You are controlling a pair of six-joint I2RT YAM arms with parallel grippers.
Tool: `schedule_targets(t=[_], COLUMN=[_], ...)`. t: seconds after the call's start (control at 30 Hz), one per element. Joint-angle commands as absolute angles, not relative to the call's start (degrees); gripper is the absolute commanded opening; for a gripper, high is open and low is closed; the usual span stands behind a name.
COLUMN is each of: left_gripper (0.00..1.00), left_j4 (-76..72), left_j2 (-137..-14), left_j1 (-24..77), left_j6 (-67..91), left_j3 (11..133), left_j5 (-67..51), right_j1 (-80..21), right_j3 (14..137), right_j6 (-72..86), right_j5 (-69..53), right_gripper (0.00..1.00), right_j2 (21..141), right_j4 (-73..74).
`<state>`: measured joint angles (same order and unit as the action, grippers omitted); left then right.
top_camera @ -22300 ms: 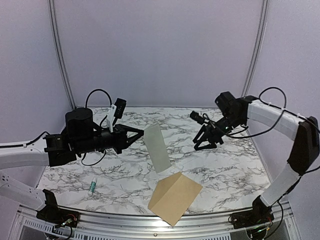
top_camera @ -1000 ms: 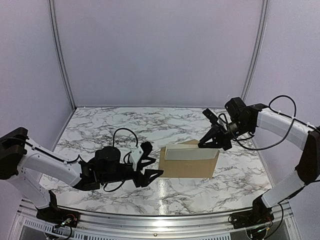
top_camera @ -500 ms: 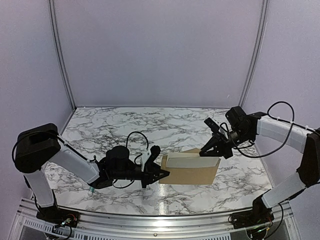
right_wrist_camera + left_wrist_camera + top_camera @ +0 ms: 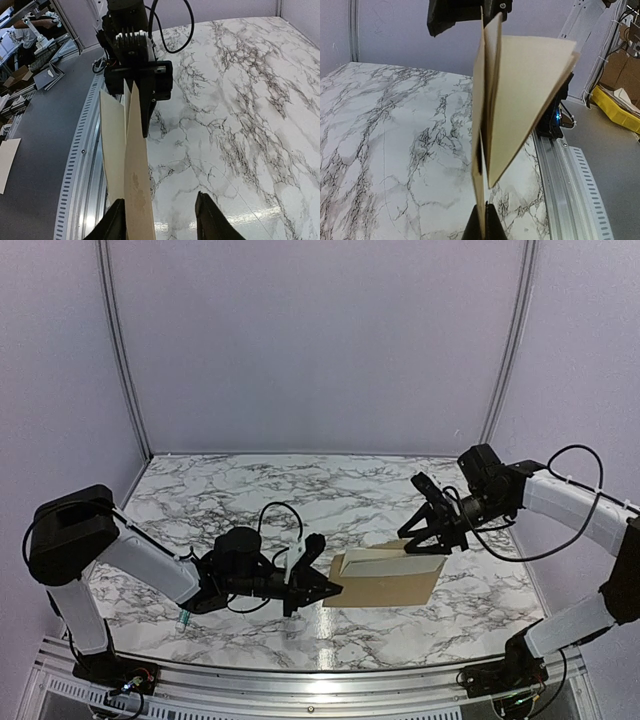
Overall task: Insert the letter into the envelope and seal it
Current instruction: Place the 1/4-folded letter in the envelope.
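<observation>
The tan envelope (image 4: 390, 591) hangs just above the table near the front middle. My left gripper (image 4: 333, 588) is shut on its left edge; in the left wrist view the envelope (image 4: 520, 90) stands edge-on out of the closed gripper (image 4: 483, 227). The pale letter (image 4: 385, 562) shows as a band along the envelope's top, partly inside it. My right gripper (image 4: 415, 543) is open at the right end of that band. In the right wrist view the tan envelope sheet (image 4: 137, 190) rests against the left finger (image 4: 116, 222) of the open gripper (image 4: 160, 220), with a paler sheet (image 4: 112, 145) behind.
A small green-and-white glue stick (image 4: 183, 619) lies on the marble table (image 4: 230, 500) at the front left, under my left arm. The metal rail (image 4: 320, 685) runs along the near edge. Grey walls close in the back and sides.
My left gripper has moved right, and now holds the envelope's left edge. The envelope has been lifted off the front of the table and moved right and back, and the letter has moved right, partly into it. The right gripper is now at the letter's right end.
</observation>
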<state>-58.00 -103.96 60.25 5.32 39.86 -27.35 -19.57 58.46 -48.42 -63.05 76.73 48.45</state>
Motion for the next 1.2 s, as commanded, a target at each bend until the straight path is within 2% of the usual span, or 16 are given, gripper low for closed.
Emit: schedule_targets(t=[0.0,0.13,0.43,0.83,0.97,1.0,1.13,1.17], left_gripper=[0.0,0.0,0.0,0.0,0.0,0.0,0.0,0.07], left_j4=[-52.15,-51.28,-49.07,-46.32,-44.1,-43.67,-41.93,-41.64], left_j2=[-101.9,-101.88,-101.54,-101.61,-101.2,-101.11,-100.76,-100.5], left_j1=[60.03,60.25,61.05,61.61,61.7,61.72,61.7,61.7], left_j6=[0.67,0.26,-4.14,-7.29,-9.26,-9.69,-10.76,-10.64], left_j3=[41.25,41.38,42.93,44.9,45.3,45.27,45.3,45.1], left_j5=[-28.59,-27.98,-27.81,-27.86,-26.38,-25.96,-23.39,-22.29], right_j1=[-18.98,-18.98,-19.06,-20.91,-21.67,-21.75,-21.66,-21.66], right_j3=[63.41,62.29,59.42,57.36,58.17,58.51,60.03,60.29], right_j6=[-52.34,-52.57,-48.1,-46.89,-48.34,-48.86,-49.09,-49.13], right_j5=[-61.47,-62.12,-59.55,-54.91,-55.45,-56.07,-56.76,-56.6], right_gripper=[0.44,0.41,0.2,0.17,0.21,0.2,0.0,0.0], right_j2=[79.5,80.59,78.65,79.24,80.51,80.73,81.02,80.69], right_j4=[54.66,54.8,50.17,47.9,49.36,50.08,51.15,51.08])
